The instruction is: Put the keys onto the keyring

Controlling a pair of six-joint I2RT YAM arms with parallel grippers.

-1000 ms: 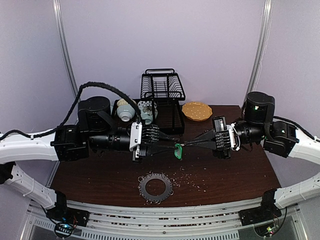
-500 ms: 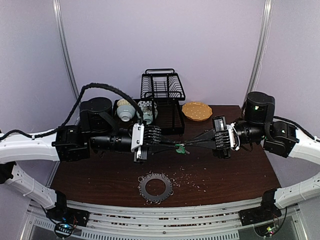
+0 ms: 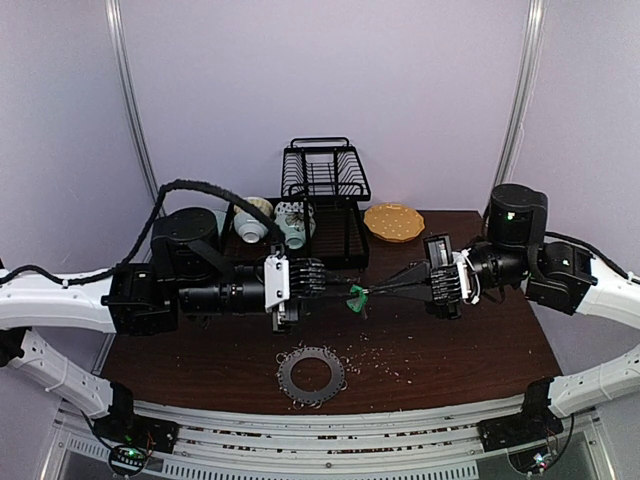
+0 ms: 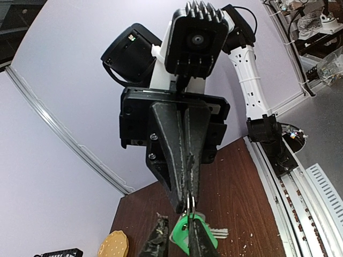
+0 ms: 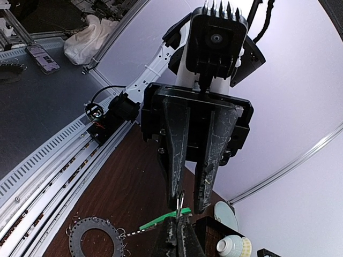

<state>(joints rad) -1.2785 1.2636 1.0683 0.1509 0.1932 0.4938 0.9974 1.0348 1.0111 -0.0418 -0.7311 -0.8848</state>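
Right claw (image 4: pixel 188 199) pinches shut on a small ring at the tiny green-headed silvery key (image 3: pixel 355 297) above the dark brown desk (image 3: pixel 450 350). The left claw (image 5: pixel 187 206) flanks it, and we cannot tell if it grips. The flat grey loop-fringed keyring (image 3: pixel 290 375) lies below.

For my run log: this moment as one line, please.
right gripper: shut on small silvery ring at green key, mid-air | left gripper: tips at key, grip unclear | keyring: flat on table

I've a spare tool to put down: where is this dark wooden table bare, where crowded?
Bare: the table's front corners, left and right of the flat dark grey keyring. Crowded: the back edge, with black wire rack, pale cups and round yellow disc; above mid-table, left gripper and right gripper meet at the small green-headed key.
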